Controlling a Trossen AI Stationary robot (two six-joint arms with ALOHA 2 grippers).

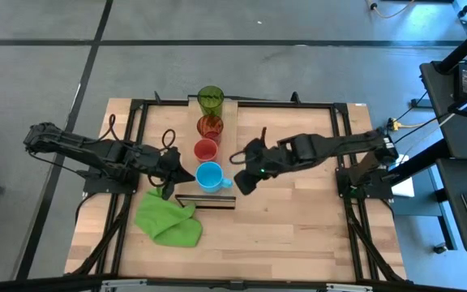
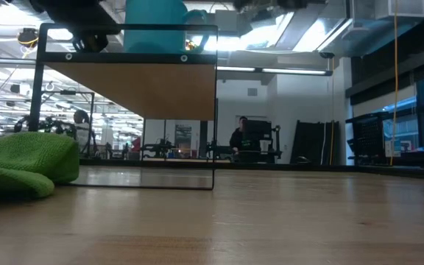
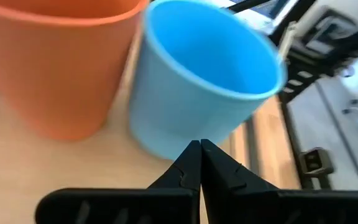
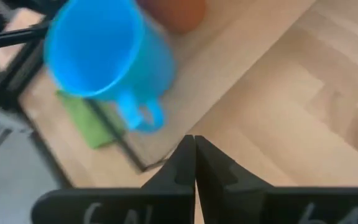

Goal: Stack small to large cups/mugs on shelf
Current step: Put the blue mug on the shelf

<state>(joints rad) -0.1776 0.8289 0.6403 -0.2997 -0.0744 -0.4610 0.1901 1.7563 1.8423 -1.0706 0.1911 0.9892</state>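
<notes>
A pale butcher-block tabletop (image 1: 298,235) sits on a grey floor, with a bright workshop and a distant person showing beyond it in the low view. On it stands the long light-wood shelf with its dark edge (image 1: 217,197), and all places below are given from that shelf.

Four cups stand in a row along the shelf: the tall translucent green tumbler (image 1: 211,100) at its far end, then the red-orange tumbler (image 1: 210,126), the small red cup (image 1: 206,150), and the light-blue handled plastic mug (image 1: 210,175) at its near end, handle turned toward the right arm. None is nested in another, so the stacking has not yet begun, as far as I can judge.

The left gripper (image 1: 178,173) hovers just beside the shelf's near end, its fingers pressed together on nothing. The right gripper (image 1: 244,174) hangs on the opposite side of that same end, near the mug's handle, fingers likewise closed and empty. The next move calls for one claw to open and take a cup by its rim.

A crumpled green cloth (image 1: 169,219) lies on the tabletop just off the shelf's near end.

The right wrist view shows the mug's handle (image 4: 143,113) plainly; the left wrist view hides it. The low view reveals that the shelf is raised on a thin frame, which the high view cannot show.
</notes>
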